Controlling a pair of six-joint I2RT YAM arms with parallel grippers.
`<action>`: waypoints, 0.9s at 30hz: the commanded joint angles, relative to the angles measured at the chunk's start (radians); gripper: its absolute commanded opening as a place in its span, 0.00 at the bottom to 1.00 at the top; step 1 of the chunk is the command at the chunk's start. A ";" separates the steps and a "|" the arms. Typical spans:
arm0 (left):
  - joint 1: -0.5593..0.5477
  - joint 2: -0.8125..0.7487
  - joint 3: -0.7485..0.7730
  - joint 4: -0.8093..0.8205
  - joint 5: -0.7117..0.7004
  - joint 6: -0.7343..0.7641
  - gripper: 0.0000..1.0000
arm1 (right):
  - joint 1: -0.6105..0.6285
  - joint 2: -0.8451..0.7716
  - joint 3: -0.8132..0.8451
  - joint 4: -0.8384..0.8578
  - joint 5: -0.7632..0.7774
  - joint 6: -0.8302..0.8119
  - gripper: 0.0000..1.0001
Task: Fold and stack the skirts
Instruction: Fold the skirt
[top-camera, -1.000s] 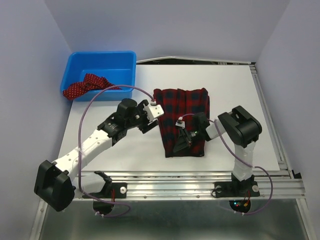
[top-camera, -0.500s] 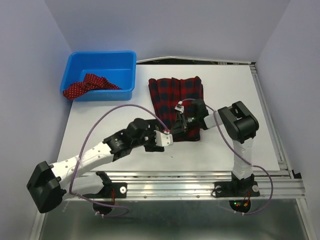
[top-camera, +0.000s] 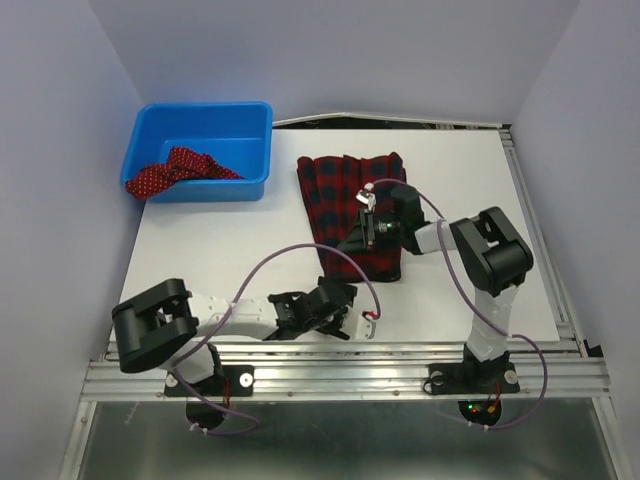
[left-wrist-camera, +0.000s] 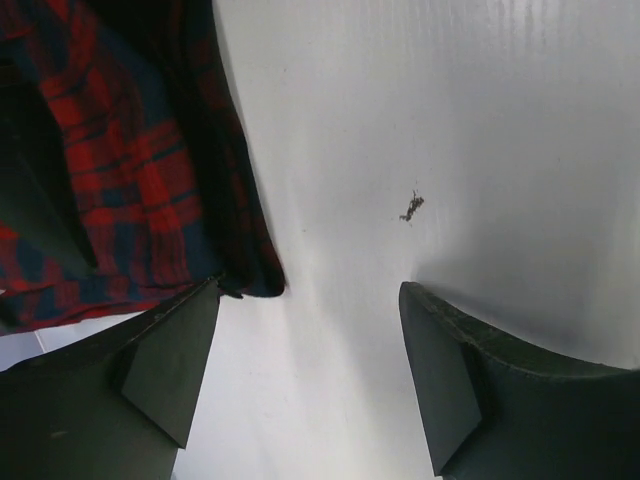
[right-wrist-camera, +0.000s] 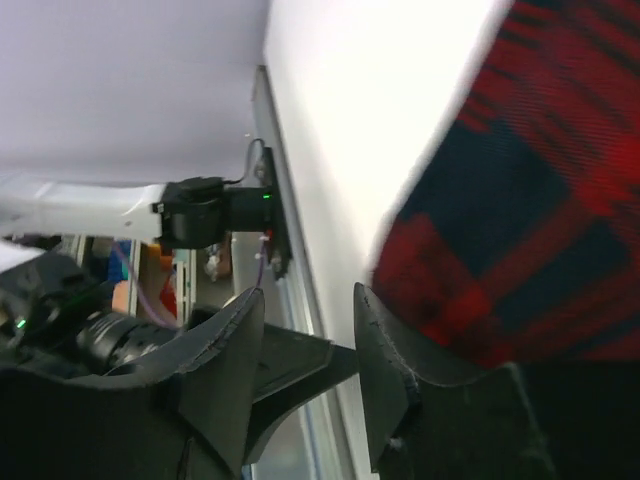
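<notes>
The plaid skirt (top-camera: 330, 200) lies mid-table; the dotted skirt (top-camera: 175, 170) hangs in the blue bin (top-camera: 215, 187) at the far-left corner. The left tool (left-wrist-camera: 310, 290) gapes empty by the near edge. The right tool (right-wrist-camera: 310, 295), over the plaid, seems parted and empty.

Red-and-navy tartan on the pleated skirt (top-camera: 345, 200); dark red, white-dotted, on the other skirt (top-camera: 168, 173); blue bin (top-camera: 208, 128); white desk (top-camera: 225, 245).

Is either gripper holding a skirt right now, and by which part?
Nothing is held. The left gripper is open over the table by a corner of the plaid skirt; the right gripper is open over that skirt, no cloth between its fingers.
</notes>
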 joint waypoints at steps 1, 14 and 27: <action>-0.006 0.110 0.083 0.130 -0.095 -0.022 0.83 | -0.011 0.123 0.040 -0.010 0.075 -0.078 0.46; 0.023 0.446 0.265 0.217 -0.182 -0.036 0.74 | -0.038 0.403 0.044 -0.007 0.069 -0.008 0.39; 0.084 0.485 0.388 0.049 -0.129 -0.087 0.16 | -0.048 0.362 -0.013 0.080 0.054 0.086 0.37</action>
